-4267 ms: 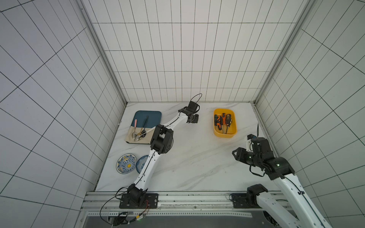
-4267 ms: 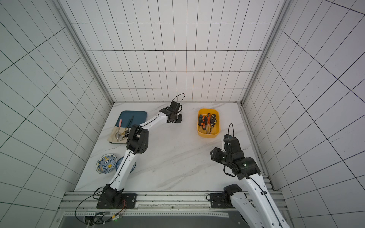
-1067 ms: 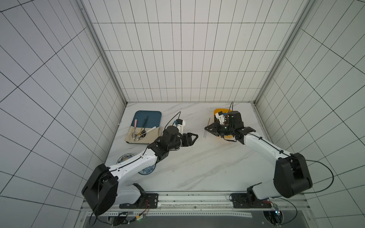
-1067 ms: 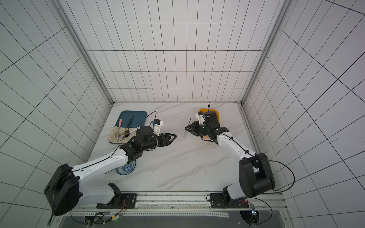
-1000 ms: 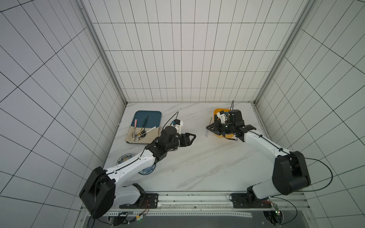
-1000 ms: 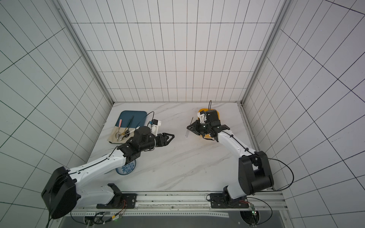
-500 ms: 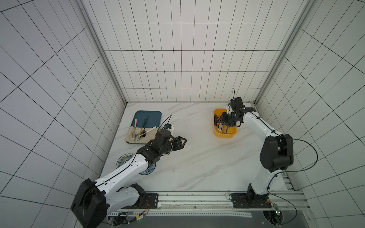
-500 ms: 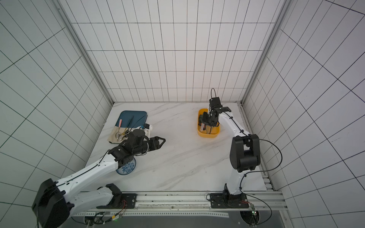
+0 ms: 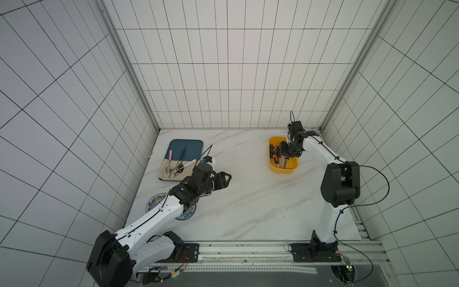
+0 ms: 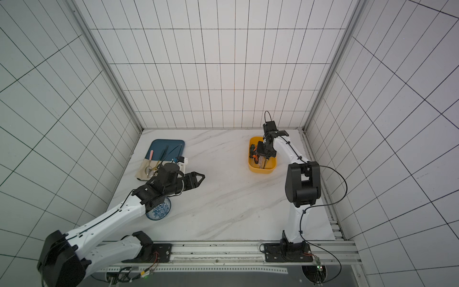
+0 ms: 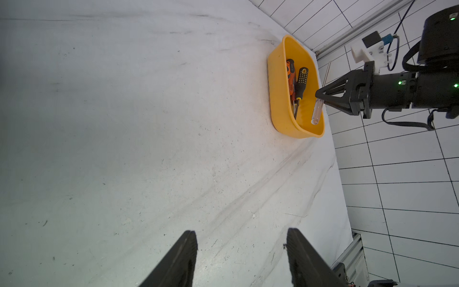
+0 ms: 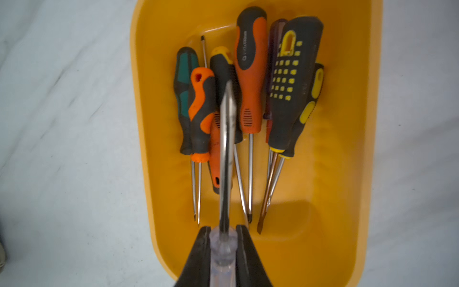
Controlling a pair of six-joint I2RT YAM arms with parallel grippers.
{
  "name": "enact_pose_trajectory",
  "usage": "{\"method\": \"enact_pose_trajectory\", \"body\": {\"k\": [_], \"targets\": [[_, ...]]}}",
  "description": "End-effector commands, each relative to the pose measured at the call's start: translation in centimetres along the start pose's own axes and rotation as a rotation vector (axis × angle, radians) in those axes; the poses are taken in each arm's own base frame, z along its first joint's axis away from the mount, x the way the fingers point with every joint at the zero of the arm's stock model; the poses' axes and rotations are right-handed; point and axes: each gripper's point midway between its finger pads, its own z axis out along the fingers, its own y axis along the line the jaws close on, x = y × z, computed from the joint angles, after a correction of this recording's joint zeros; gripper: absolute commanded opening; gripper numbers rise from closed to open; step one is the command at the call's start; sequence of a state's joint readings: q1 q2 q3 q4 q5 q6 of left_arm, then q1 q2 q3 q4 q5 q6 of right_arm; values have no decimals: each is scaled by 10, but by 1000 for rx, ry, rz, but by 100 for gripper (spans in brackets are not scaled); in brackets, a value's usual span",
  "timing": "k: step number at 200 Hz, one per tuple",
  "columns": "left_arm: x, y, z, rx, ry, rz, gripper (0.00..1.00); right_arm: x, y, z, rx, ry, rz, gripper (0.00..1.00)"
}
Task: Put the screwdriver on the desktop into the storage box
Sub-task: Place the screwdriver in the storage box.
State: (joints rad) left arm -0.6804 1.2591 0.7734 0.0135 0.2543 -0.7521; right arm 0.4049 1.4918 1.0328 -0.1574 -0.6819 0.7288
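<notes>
In both top views a white desktop (image 9: 248, 198) carries a yellow box (image 9: 283, 170) at its far right. The right gripper (image 9: 285, 153) reaches down over the box; what it grips is too small to tell from here. The left gripper (image 9: 225, 179) hangs over bare marble near the middle left, well apart from the box. Behind that arm lie a blue tray (image 9: 191, 144) with spoons (image 9: 173, 169), and two patterned plates (image 9: 152, 203) sit closer in. From the left wrist, the left fingers (image 11: 181, 258) stand apart with nothing between them. Across the desktop the right gripper's tips pinch a clear-handled screwdriver (image 11: 392, 110) over the box's near end. From the right wrist, the two jaws are closed tight on that clear handle, and the steel shaft points along the box above a row of other drivers (image 12: 250, 74) lying inside. I cannot tell whether the held screwdriver touches the box.
</notes>
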Motion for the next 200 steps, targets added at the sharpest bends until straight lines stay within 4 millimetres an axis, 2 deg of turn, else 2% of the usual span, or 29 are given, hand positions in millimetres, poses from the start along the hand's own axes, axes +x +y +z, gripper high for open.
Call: {"method": "enact_pose_trajectory", "body": {"k": [1,80,85,114,145,200], "targets": [[7,26,-14,-99,4,-29,61,-18,-20,-11,146,-5,-36,10],[13,54,-42,-230,10,-78,61,-88,-105,-38,623,-18,-94,10],[12,55,-44,-236,8,-79,61,-86,-113,-41,666,5,-86,10],[11,59,-52,-256,0,-90,62,-102,-140,-46,790,21,-98,9],[12,63,-56,-264,-7,-105,61,-119,-160,-48,854,21,-98,10],[16,67,-61,-276,4,-124,61,-139,-184,-34,898,35,-105,11]]}}
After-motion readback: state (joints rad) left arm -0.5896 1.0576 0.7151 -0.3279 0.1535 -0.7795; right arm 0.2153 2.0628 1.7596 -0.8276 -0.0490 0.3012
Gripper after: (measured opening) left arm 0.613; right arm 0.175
